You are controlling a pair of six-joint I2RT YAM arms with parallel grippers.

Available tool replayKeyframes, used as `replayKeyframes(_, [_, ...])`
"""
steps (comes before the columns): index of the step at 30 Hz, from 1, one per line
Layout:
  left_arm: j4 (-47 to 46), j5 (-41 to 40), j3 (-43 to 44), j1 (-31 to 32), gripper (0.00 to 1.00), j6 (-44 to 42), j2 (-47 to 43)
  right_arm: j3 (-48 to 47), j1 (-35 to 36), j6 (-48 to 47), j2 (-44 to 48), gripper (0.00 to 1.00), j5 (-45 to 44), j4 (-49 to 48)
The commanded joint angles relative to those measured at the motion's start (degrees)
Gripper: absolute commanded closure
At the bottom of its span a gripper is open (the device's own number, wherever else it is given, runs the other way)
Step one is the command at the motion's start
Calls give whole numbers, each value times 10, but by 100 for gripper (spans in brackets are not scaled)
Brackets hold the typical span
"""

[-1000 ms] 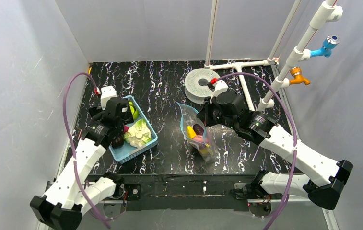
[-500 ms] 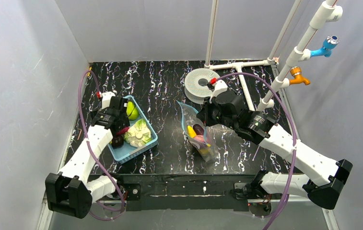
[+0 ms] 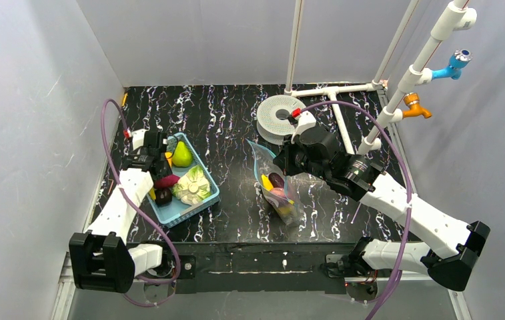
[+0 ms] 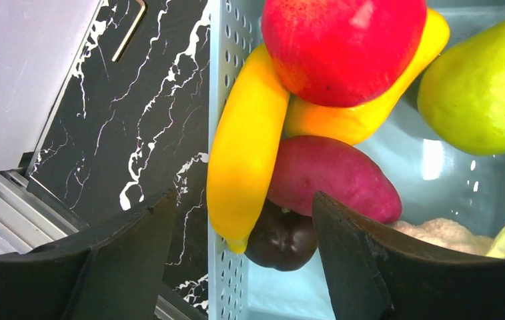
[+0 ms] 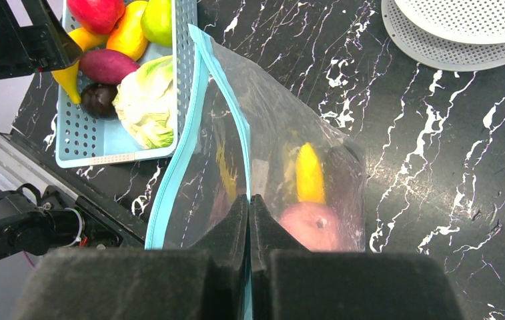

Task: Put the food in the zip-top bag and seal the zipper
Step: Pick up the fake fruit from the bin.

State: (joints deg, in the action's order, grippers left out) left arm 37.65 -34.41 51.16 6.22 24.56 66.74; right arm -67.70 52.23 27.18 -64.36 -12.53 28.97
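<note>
— What is the left gripper (image 4: 236, 267) doing?

— It is hovering over the left side of the blue basket (image 4: 219, 80). Its jaws are standing well apart and gripping nothing. The tip of the banana (image 4: 246, 147) and the dark eggplant (image 4: 283, 240) are showing in the gap between its fingers (image 4: 356, 267).

— What else is lying in the basket?

— A red fruit (image 4: 336, 47) is sitting on an orange-yellow fruit (image 4: 363, 113), with a purple root (image 4: 329, 177) under them. A green pear (image 4: 483, 87) is resting to one side, and a cabbage (image 5: 146, 107) is filling the near end.

— And the right gripper (image 5: 249, 227)?

— Its fingers are pressing fully together, pinching one wall of the clear bag (image 5: 283, 133) and holding that side up.

— Where is the bag sitting?

— On the black marbled table (image 3: 223, 120), just right of the basket and in front of a white perforated disc (image 3: 277, 117). Its mouth is gaping toward the basket, so the light-blue zipper (image 5: 176, 173) is lying unsealed.

— Anything inside?

— A yellow piece (image 5: 309, 173) and a pink fruit (image 5: 309, 227) are showing through the plastic.
</note>
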Motion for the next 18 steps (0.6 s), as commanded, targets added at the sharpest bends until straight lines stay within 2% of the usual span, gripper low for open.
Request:
replayKeyframes(1, [-4, 18, 5, -25, 29, 14, 16, -9, 2, -3, 0, 99, -7, -22])
replayKeyframes(4, [-1, 44, 11, -36, 33, 14, 31, -9, 2, -2, 0, 99, -5, -23])
replayKeyframes(12, [2, 32, 6, -38, 44, 3, 42, -8, 2, -2, 3, 99, -9, -24])
replayKeyframes(16, [5, 33, 7, -38, 45, 0, 50, -9, 2, -2, -1, 99, -7, -24])
replayKeyframes(18, [6, 34, 3, -38, 40, 2, 48, -10, 2, -2, -3, 99, -6, -24])
